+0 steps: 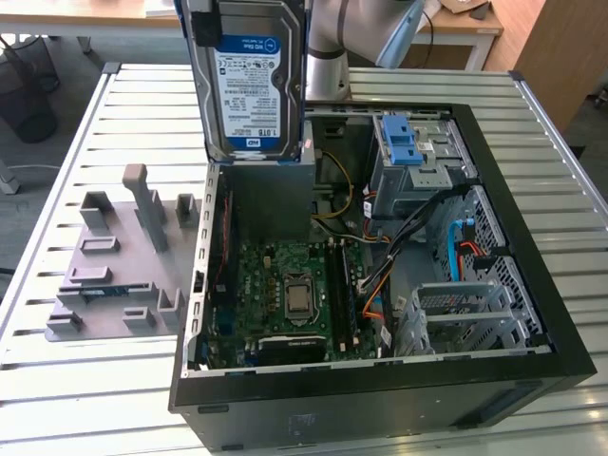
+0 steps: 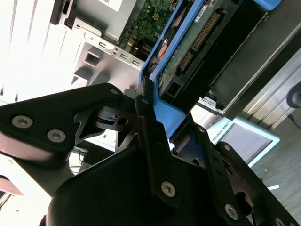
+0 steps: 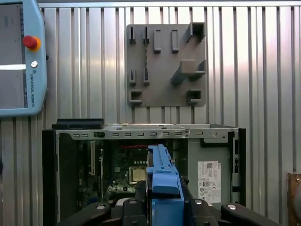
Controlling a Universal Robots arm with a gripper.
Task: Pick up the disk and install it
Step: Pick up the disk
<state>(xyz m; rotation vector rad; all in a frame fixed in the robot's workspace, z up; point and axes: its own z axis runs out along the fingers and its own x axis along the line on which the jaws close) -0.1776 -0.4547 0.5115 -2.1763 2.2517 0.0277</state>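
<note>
One disk (image 1: 252, 76) held upright in air, above open case (image 1: 380, 385). Hand (image 2: 167, 113) clamped on disk's blue frame, fingers (image 2: 145, 101) tight against it. Grey fixture plate (image 1: 104, 275) on tabletop (image 1: 76, 399), toward exterior view's left edge, beside case.

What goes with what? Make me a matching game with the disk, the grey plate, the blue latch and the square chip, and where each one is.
Things:
1. the disk
2. grey plate
3. blue latch
4. square chip

Places:
A. on the green board
B. on the table, beside the computer case
C. up in the air, held by the pincer
D. inside the case, on the metal cage

Pairs: 1-C, 2-B, 3-D, 4-A
</note>
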